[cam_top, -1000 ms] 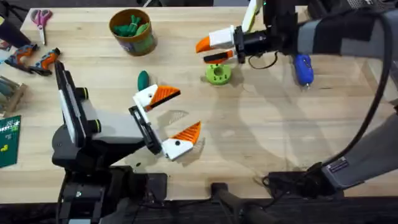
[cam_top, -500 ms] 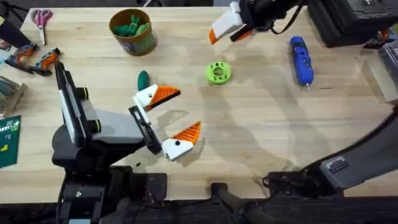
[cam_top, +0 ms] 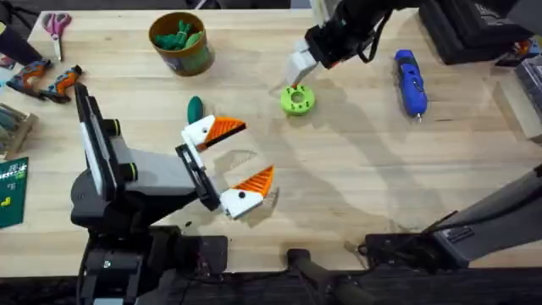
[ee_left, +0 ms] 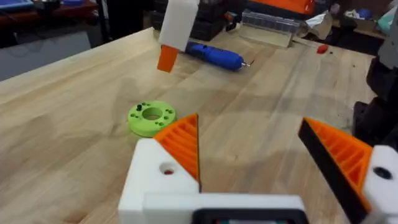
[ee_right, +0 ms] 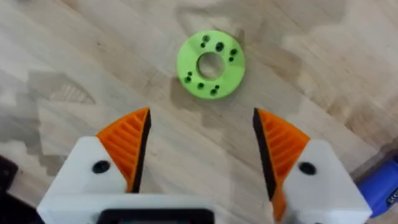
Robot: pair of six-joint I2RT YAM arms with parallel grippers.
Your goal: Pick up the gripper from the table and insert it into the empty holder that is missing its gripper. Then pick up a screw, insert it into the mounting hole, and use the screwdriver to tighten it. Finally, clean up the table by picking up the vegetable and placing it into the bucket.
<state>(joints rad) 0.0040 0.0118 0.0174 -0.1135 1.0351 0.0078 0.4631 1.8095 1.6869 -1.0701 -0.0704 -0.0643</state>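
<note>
Wood-grain table [cam_top: 356, 186] carries all the parts we track. Our left gripper [cam_top: 235, 161] stays raised with its fingers spread and nothing between them; our right gripper [ee_right: 202, 152] hangs above the green ring-shaped disc [cam_top: 296, 99], fingers likewise spread and empty. We locate the bucket [cam_top: 180, 42] at the far left, the screwdriver [cam_top: 410, 81] at the far right, and the vegetable [cam_top: 195, 108] just beside the left gripper's orange finger. The disc is the part our right gripper is moving to take.
</note>
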